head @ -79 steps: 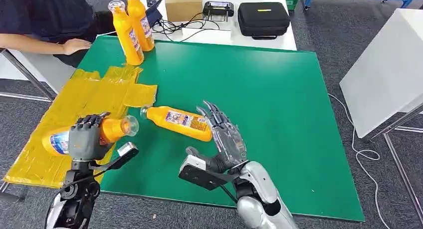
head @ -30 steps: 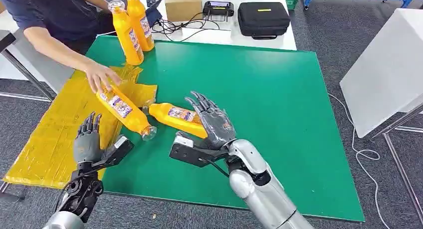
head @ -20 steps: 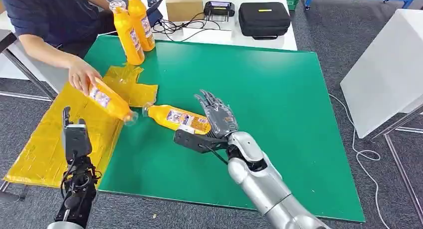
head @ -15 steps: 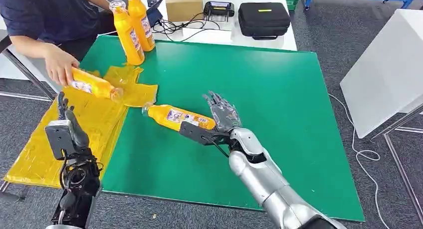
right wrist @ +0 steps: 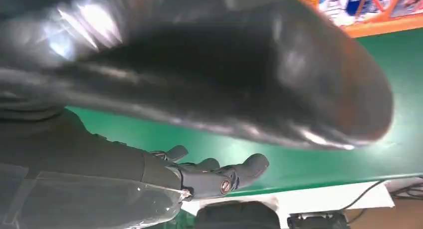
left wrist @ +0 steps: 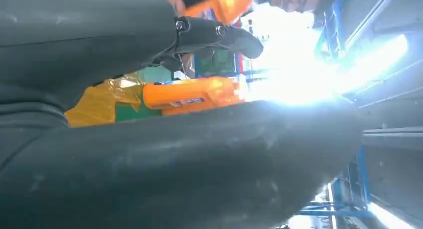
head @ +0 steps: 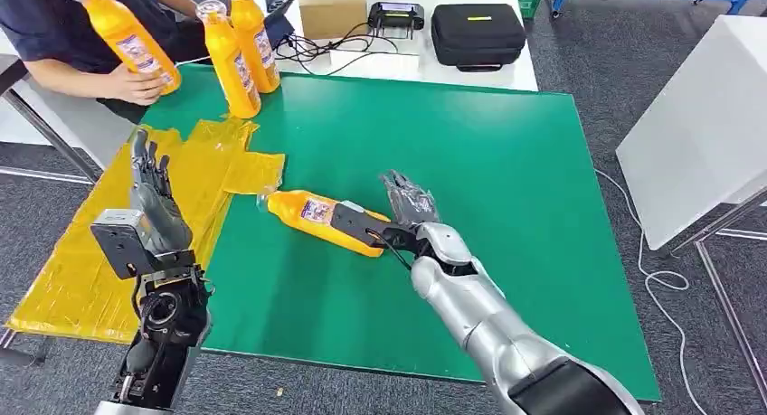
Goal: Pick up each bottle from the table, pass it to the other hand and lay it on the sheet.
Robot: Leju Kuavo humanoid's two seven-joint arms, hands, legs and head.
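Left hand (left wrist: 149,114) before an orange bottle (left wrist: 192,94) and yellow sheet (left wrist: 97,104)

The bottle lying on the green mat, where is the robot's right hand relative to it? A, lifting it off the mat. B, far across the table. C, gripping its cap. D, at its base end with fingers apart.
D: the right hand sits by the bottle's base, fingers apart.

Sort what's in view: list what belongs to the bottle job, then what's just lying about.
Job: lying bottle by the right hand; two standing bottles; bottle in a person's hand; yellow sheet; left hand.
Lying about: black case; cardboard box; cables.
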